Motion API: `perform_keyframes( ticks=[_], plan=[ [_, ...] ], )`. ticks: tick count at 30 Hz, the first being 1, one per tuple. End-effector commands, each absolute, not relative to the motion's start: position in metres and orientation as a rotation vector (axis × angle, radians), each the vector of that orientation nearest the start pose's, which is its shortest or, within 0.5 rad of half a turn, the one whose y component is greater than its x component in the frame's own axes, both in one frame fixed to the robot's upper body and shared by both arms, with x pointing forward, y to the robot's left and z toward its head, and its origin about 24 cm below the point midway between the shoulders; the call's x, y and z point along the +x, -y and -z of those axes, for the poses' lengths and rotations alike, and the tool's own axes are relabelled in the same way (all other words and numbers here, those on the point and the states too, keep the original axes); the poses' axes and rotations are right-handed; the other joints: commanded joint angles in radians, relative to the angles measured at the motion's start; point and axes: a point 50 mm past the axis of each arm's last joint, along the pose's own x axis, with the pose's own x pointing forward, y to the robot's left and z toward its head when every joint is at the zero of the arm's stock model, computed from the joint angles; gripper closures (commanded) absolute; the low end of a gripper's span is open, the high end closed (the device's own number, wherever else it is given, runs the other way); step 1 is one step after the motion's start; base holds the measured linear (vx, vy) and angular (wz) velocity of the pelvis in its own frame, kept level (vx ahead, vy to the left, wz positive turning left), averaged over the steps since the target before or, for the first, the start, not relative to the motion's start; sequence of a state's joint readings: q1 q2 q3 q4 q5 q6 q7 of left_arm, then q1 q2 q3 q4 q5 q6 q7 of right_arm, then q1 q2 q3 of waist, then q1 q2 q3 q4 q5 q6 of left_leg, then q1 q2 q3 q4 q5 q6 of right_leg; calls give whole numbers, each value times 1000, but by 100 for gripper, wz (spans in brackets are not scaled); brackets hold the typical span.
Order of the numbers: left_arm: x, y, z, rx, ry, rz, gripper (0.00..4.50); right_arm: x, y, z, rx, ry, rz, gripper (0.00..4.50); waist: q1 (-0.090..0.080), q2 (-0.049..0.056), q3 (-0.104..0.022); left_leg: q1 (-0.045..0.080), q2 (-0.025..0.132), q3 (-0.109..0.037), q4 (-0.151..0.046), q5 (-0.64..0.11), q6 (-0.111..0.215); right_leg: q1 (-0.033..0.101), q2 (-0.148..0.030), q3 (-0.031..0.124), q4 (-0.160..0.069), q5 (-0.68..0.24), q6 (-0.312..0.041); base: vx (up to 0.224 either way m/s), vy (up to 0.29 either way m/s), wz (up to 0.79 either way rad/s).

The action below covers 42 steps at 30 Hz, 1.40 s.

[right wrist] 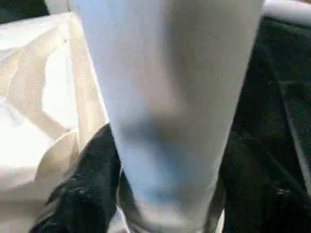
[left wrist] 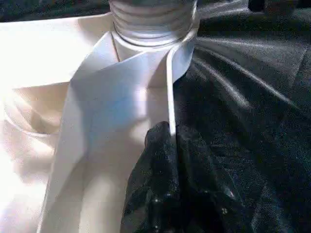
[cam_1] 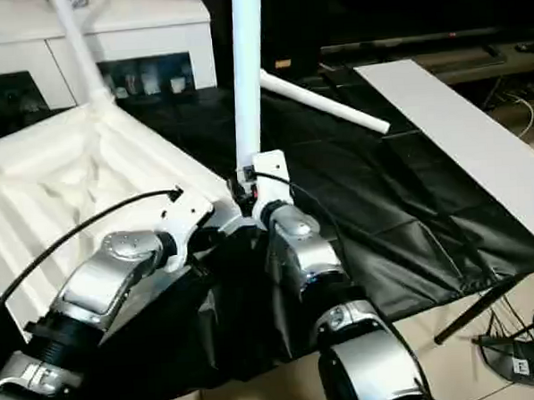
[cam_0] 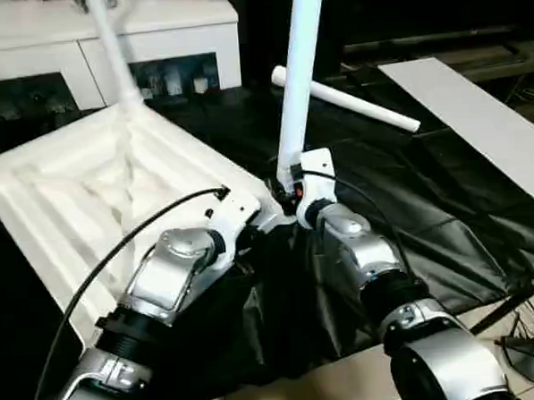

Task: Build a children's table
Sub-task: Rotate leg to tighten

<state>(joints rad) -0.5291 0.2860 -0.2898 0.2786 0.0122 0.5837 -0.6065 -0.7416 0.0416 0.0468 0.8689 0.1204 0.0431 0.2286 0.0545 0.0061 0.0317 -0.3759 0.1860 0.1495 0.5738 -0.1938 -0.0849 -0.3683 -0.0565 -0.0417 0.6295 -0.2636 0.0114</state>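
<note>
Right now I have the table top point(cam_0: 88, 200) lying upside down across the left half of the head frame, ribbed underside up, on a black sheet point(cam_0: 402, 220) that covers the middle and right. One leg point(cam_0: 114, 47) already stands in the far corner socket at upper left, leaning a little. A second leg point(cam_0: 298, 82) rises near centre frame, almost upright, its lower end at the near right corner of the top. My right gripper point(cam_0: 289, 188) is pressed around the base of that leg; in the right wrist view the leg point(right wrist: 165, 97) sits between the black fingers point(right wrist: 85, 189). My left gripper point(cam_0: 241, 215) sits just beside it at the same corner, and its wrist view shows a black finger point(left wrist: 160, 189) pinching the thin white edge wall of the top point(left wrist: 116, 111), with the ridged base of the leg point(left wrist: 153, 22) above the socket. A third leg point(cam_0: 347, 97) lies loose on the sheet behind, upper centre. A white board point(cam_0: 478, 126) slants along the right edge, and a white cabinet point(cam_0: 151, 36) stands at the top left
</note>
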Motion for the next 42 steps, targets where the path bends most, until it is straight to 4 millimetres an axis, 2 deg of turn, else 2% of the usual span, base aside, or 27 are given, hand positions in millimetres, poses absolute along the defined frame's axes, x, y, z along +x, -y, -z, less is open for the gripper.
perform_keyframes(
  ticks=[1,4,5,6,7,8,9,11,12,13,14,15,18,22,29,31,32,38,42],
  plan=[
    [323,-119,-61,387,-494,771,450,361,64,-63,70,-194,-505,112,0,10,-54,11,35,-2,-53,13,42,53,-69,40,-48,424,-231,0,0,0],
    [320,-123,-62,396,-481,817,450,359,70,-70,80,-168,-591,104,2,10,-53,13,36,-1,-51,12,47,54,-70,41,-48,407,-233,0,0,0],
    [319,-126,-63,397,-479,844,450,356,76,-73,83,-160,-648,78,3,8,-52,12,35,0,-51,11,52,55,-68,41,-50,408,-233,0,0,0],
    [316,-129,-63,398,-483,868,450,352,80,-76,80,-158,-711,78,7,8,-53,10,36,-1,-48,22,61,59,-68,42,-47,427,-225,0,0,0],
    [309,-134,-63,416,-477,970,450,342,92,-77,70,-211,-848,71,9,12,-54,12,34,-3,-46,39,72,62,-63,40,-45,455,-217,0,0,0],
    [308,-134,-63,420,-480,983,450,340,93,-77,70,-224,-865,71,11,10,-53,12,35,-4,-46,41,78,64,-60,38,-47,466,-208,0,0,0],
    [305,-136,-62,428,-487,1011,450,337,97,-76,71,-252,-903,71,11,10,-55,13,35,-3,-44,47,76,60,-61,38,-42,484,-209,0,0,0],
    [301,-137,-63,444,-466,1076,450,331,102,-75,4,-262,-981,41,14,14,-54,14,35,-2,-44,38,70,54,-63,36,-43,463,-226,0,0,0],
    [296,-140,-63,436,-469,1119,450,323,110,-75,-68,-274,-1064,41,14,17,-55,13,37,-1,-41,28,65,55,-64,36,-41,450,-233,0,0,0],
    [296,-140,-63,436,-469,1119,450,323,110,-75,-68,-274,-1064,41,16,16,-54,15,41,0,-40,20,65,52,-66,36,-41,440,-238,0,0,0],
    [290,-144,-64,452,-461,1184,450,312,120,-73,-143,-301,-1174,41,15,18,-54,14,42,0,-42,19,63,51,-66,36,-40,432,-248,0,0,0],
    [288,-145,-64,454,-465,1191,450,311,123,-73,-151,-308,-1191,41,23,18,-54,16,43,0,-37,19,70,53,-64,35,-41,425,-248,0,0,0],
    [285,-146,-64,453,-455,1232,450,309,125,-73,-164,-317,-1206,41,30,16,-52,15,42,4,-38,9,72,47,-67,36,-40,383,-264,0,0,0],
    [280,-145,-66,436,-456,1276,450,308,120,-71,-212,-309,-1243,41,30,18,-52,18,46,5,-41,-28,59,43,-72,37,-45,295,-278,0,0,0],
    [279,-145,-65,449,-453,1291,450,312,116,-66,-299,-285,-1260,41,27,17,-52,13,43,5,-41,-32,56,45,-72,37,-45,264,-277,0,0,0],
    [280,-145,-65,453,-452,1293,450,313,116,-66,-300,-279,-1263,55,27,17,-55,13,42,6,-38,-18,62,45,-71,37,-42,286,-282,0,0,0],
    [280,-145,-65,454,-452,1293,450,314,116,-65,-301,-277,-1263,79,27,16,-54,14,42,6,-38,-18,64,44,-70,36,-42,288,-284,0,0,0],
    [281,-145,-66,458,-449,1290,450,315,116,-65,-300,-265,-1268,122,29,16,-58,13,41,7,-32,4,86,45,-69,36,-37,329,-290,0,0,0],
    [281,-146,-65,457,-451,1291,450,316,115,-64,-287,-258,-1269,156,29,15,-58,14,42,7,-33,-12,87,45,-71,36,-38,303,-294,0,0,0]
  ],
)
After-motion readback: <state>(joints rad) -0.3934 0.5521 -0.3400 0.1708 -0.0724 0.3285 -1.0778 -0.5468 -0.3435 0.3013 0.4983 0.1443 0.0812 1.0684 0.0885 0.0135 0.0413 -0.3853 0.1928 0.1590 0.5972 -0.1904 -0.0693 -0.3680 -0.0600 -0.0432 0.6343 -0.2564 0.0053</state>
